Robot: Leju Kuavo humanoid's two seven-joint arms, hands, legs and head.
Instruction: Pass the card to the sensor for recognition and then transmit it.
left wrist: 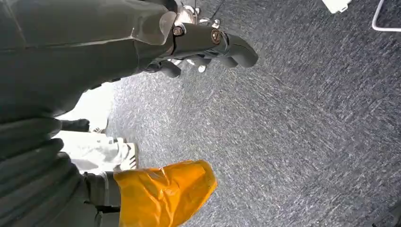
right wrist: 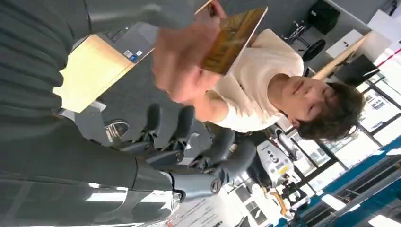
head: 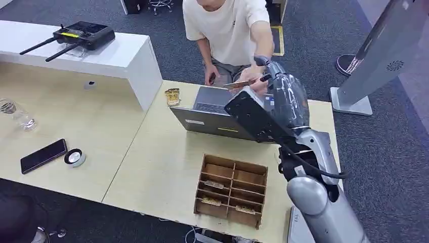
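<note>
We are standing at a pale wooden table (head: 152, 162) on grey office carpet, and we are working through what lies on it from the near edge outward. Closest to us a wooden compartment tray (head: 231, 190) is sitting with a few small pieces in its slots; off to our left a black phone (head: 43, 155) and a small round sensor puck (head: 75, 158) are lying well apart from the tray. Beyond the tray an open laptop (head: 215, 119) is standing.

Our right hand (head: 270, 76) is reaching past the laptop toward a seated person (head: 227, 30). In the right wrist view its fingers (right wrist: 189, 137) are lying spread and loosely curled, holding nothing. The card (right wrist: 234, 40), gold-brown, is sitting in the person's hand (right wrist: 184, 71), pinched at one end, just beside our fingers but apart from them.

Our left hand (left wrist: 208, 45) is hanging by our side over the carpet, fingers held out nearly straight around nothing.

We are judging that the handover is still under way: the card is still with the person, held out to our open hand. Whether the card was read at the sensor we cannot tell. What looks left is taking the card.
</note>
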